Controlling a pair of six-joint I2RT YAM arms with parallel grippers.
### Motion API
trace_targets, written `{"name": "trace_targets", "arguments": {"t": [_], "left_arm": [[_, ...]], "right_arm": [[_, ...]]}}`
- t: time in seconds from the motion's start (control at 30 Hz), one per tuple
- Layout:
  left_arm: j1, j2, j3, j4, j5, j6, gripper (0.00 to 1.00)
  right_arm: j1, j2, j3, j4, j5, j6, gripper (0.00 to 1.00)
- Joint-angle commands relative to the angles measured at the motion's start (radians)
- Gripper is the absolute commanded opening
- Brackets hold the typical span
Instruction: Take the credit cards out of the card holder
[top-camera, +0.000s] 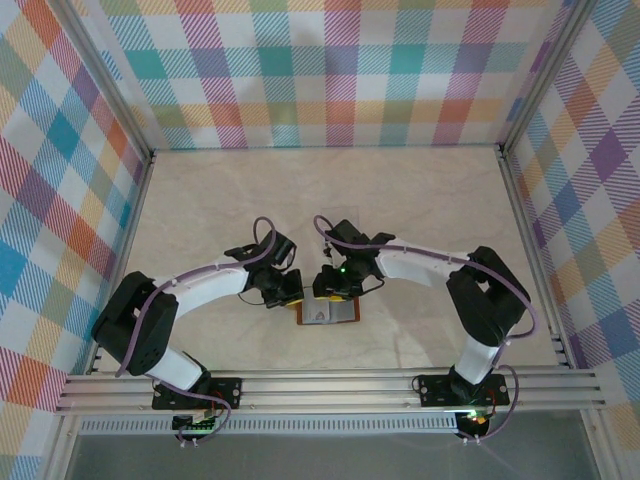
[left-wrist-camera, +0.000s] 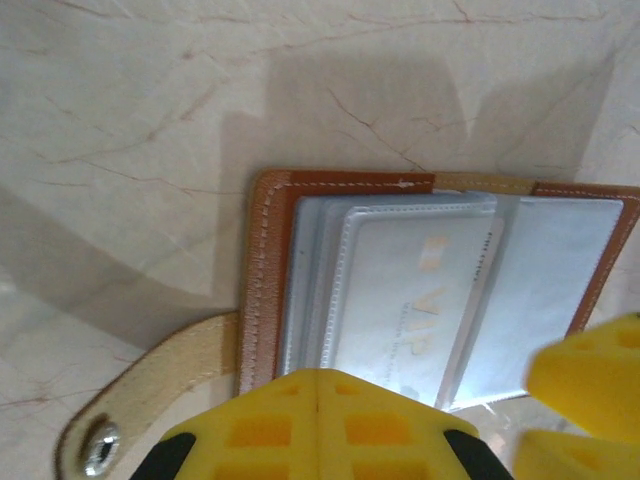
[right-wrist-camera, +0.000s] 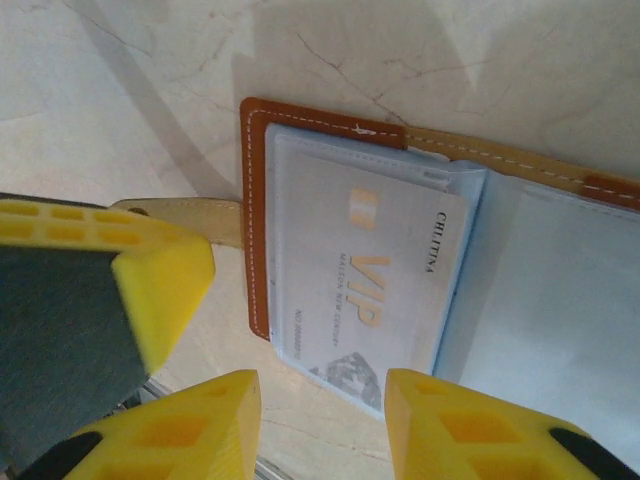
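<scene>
From above, my arms hide only the far edge of the small brown leather card holder (top-camera: 330, 314), which lies open near the pale marble table's (top-camera: 430, 200) front edge. A grey-white rectangular VIP credit card (right-wrist-camera: 360, 290) sits sleeved inside. My left gripper (left-wrist-camera: 318, 385), pressed closed, covers the card's lower edge. My right gripper (right-wrist-camera: 322, 400) gapes empty. Open marble lies beyond.

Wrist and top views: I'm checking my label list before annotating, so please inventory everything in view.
card holder: one, brown leather with pale blue lining, lying open on the table between the claws
credit card: one seen, pale with gold VIP lettering, in a clear sleeve of the holder
clear sleeves: several, see-through, stacked inside the holder
snap strap: one, tan with metal stud, flat on the table beside the holder
table: one, cream marble
walls: three, multicolour plaid, around the table
left claw: yellow, shut, at the holder's edge
right claw: yellow, open, fingers either side of the card's edge
</scene>
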Motion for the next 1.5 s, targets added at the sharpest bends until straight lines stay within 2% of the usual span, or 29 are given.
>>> {"name": "trace_targets", "arguments": {"t": [0.0, 0.57, 0.8, 1.0, 1.2, 1.47], "left_arm": [[-0.019, 0.030, 0.018, 0.034, 0.030, -0.026, 0.07], [-0.044, 0.095, 0.033, 0.062, 0.043, -0.037, 0.06], [-0.044, 0.105, 0.016, 0.000, -0.030, -0.005, 0.06], [-0.044, 0.118, -0.004, 0.002, -0.042, 0.000, 0.06], [-0.044, 0.123, -0.007, 0.000, -0.048, 0.001, 0.06], [-0.044, 0.120, -0.006, 0.002, -0.049, 0.002, 0.06]], "right_arm": [[-0.013, 0.022, -0.026, 0.037, -0.037, 0.014, 0.38], [-0.035, 0.044, -0.137, 0.176, -0.065, 0.046, 0.45], [-0.049, 0.058, -0.166, 0.175, -0.035, 0.053, 0.48], [-0.052, 0.012, -0.186, 0.207, -0.052, 0.062, 0.46], [-0.059, -0.059, -0.199, 0.230, -0.061, 0.073, 0.40], [-0.065, -0.050, -0.193, 0.259, -0.098, 0.077, 0.18]]}}
